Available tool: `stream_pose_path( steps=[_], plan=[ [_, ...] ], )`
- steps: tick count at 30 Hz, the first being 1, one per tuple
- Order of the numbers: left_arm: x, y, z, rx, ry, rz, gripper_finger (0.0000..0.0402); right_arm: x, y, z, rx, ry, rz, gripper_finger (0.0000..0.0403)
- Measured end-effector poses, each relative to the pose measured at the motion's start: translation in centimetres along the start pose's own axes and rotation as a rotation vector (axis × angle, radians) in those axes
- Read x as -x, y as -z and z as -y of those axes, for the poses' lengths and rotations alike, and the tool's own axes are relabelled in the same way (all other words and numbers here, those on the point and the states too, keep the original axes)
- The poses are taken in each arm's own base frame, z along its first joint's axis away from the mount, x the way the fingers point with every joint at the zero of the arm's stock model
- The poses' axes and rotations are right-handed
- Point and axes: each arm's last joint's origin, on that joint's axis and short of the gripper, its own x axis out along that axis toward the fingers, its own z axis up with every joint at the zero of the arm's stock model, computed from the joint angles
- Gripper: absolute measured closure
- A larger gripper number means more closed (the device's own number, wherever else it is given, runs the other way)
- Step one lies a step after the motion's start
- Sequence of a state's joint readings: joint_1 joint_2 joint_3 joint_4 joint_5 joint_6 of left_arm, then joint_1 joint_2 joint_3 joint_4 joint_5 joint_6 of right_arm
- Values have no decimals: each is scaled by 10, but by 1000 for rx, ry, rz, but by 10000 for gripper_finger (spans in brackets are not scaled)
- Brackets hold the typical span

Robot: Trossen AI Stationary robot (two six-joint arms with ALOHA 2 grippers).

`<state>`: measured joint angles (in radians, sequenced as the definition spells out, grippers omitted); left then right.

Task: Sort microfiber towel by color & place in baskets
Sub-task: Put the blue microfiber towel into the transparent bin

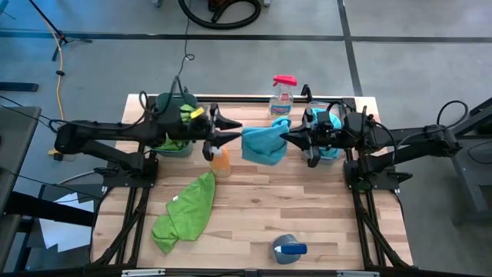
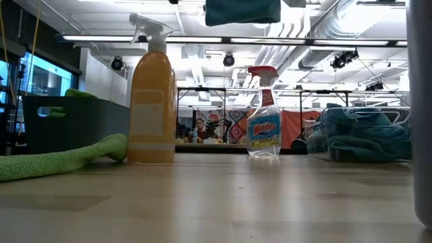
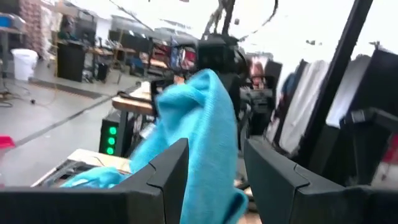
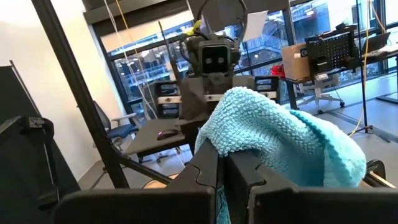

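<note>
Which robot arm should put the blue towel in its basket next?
Probably the right. The right gripper is already shut on the blue towel, and the clear basket holding other blue towels sits just under that arm. The left gripper is open beside the towel, not holding it.

Bright lamps (image 2: pixel 283 42) on the ceiling light the table (image 2: pixel 223 196) evenly. Behind the blue towel (image 3: pixel 205 124) are dark robot parts and desks.
</note>
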<state>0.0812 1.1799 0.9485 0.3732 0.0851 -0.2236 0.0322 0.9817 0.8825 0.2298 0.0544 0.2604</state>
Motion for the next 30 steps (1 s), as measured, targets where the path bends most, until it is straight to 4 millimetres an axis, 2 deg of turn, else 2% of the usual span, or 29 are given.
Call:
stream_pose_path(
  steps=[8,22,25,30],
  plan=[
    [13,-14,-3,-51,-9,60,257,0,-1,3,9,1,8,403],
    [13,-6,-6,-20,-34,-12,257,0,-4,10,16,8,12,403],
    [13,-6,-6,-20,-41,-10,257,4,-19,18,28,74,0,403],
    [13,-6,-6,-18,-41,-11,257,21,-64,30,114,258,-173,403]
  ],
)
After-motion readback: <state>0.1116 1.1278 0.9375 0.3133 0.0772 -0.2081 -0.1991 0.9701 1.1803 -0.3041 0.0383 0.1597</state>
